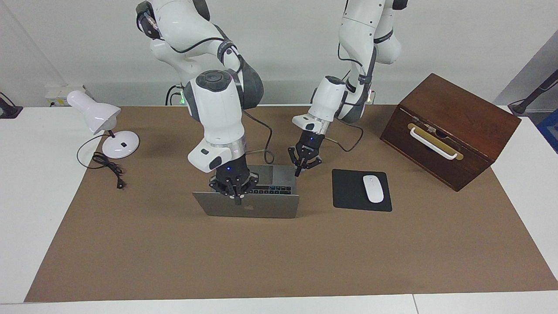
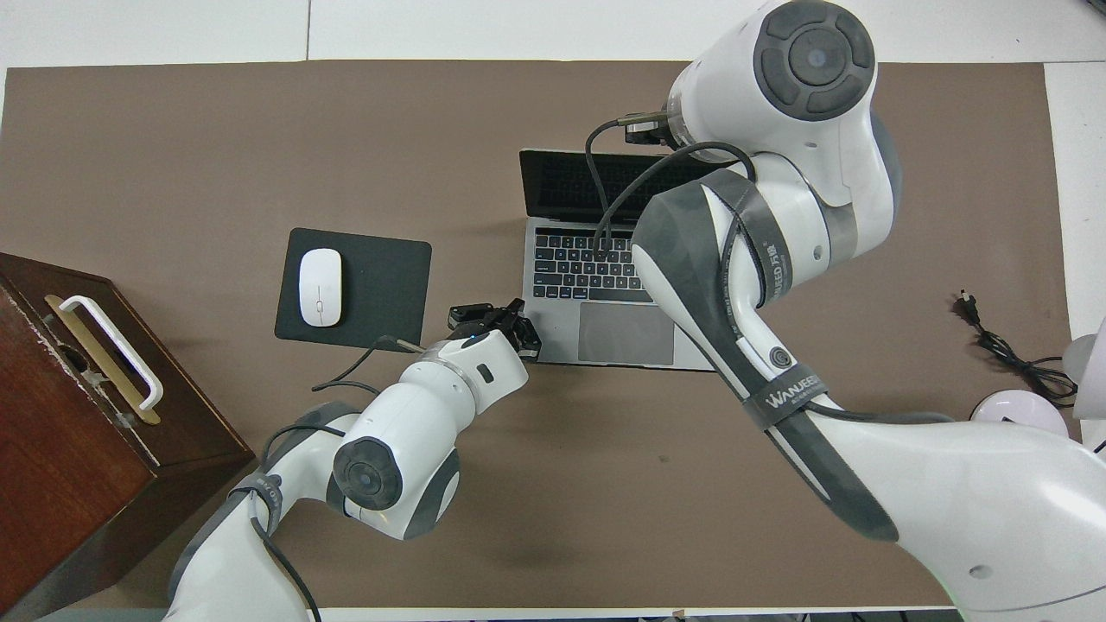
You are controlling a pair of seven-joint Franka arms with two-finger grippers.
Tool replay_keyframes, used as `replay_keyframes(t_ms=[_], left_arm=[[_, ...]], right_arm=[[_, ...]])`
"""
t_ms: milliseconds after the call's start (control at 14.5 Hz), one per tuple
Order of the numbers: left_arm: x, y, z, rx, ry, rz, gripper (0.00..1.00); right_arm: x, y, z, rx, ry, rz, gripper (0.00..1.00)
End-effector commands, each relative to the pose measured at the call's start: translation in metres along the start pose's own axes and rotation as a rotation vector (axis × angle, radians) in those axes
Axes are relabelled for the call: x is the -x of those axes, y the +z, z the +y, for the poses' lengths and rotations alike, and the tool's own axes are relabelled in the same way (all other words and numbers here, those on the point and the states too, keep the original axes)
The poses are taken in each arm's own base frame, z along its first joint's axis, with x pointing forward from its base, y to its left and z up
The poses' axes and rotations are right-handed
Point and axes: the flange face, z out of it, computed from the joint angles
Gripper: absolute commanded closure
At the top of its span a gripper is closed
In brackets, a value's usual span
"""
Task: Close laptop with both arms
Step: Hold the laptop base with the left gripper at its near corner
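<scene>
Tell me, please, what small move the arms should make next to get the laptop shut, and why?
Probably the right tool, shut and sitting at the top edge of the raised lid, should press that edge toward the keyboard. The laptop is still open, and the left tool, also shut, hangs by the base's corner toward the left arm's end, seemingly placed to steady it.

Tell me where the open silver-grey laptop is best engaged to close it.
Probably at the top edge of the upright lid of the silver-grey metal laptop, pushed toward the keyboard from its logo side. The lid is thin and hinged at the base, so its free edge should give the most leverage. The shut right gripper is there; the shut left gripper is beside the base.
</scene>
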Motion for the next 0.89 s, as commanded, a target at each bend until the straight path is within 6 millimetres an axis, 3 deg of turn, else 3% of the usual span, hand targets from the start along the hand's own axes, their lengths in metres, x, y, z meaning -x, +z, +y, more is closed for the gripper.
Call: replay_keyframes(t_ms=[0, 275, 619, 826], left_arm=[[0.013, 0.011, 0.007, 0.002, 0.001, 0.043, 1.00], [0.019, 0.015, 0.009, 0.003, 0.001, 0.046, 1.00], [0.042, 0.014, 0.026, 0.020, 0.007, 0.022, 1.00], [0.054, 0.013, 0.022, 0.014, 0.010, 0.003, 1.00]], right_arm=[[0.002, 0.000, 0.003, -0.019, 0.004, -0.011, 1.00], [0.002, 0.000, 0.003, -0.017, 0.003, -0.012, 1.00], [0.007, 0.004, 0.002, -0.012, 0.006, -0.033, 1.00], [0.011, 0.004, 0.002, -0.039, 0.030, -0.074, 1.00]])
